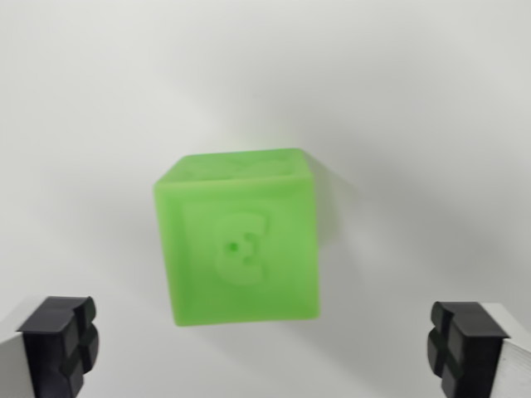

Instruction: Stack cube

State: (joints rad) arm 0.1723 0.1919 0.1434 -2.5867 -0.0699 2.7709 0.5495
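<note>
A bright green cube [238, 240] with an embossed mark on its near face rests on a white surface [99, 99], in the middle of the wrist view. My gripper [264, 347] is open: its two black fingertips [60, 340] show at the bottom corners, wide apart. The cube lies between and slightly beyond them, touching neither. No second cube is in view.
Only the plain white surface surrounds the cube, with a soft shadow to the cube's right.
</note>
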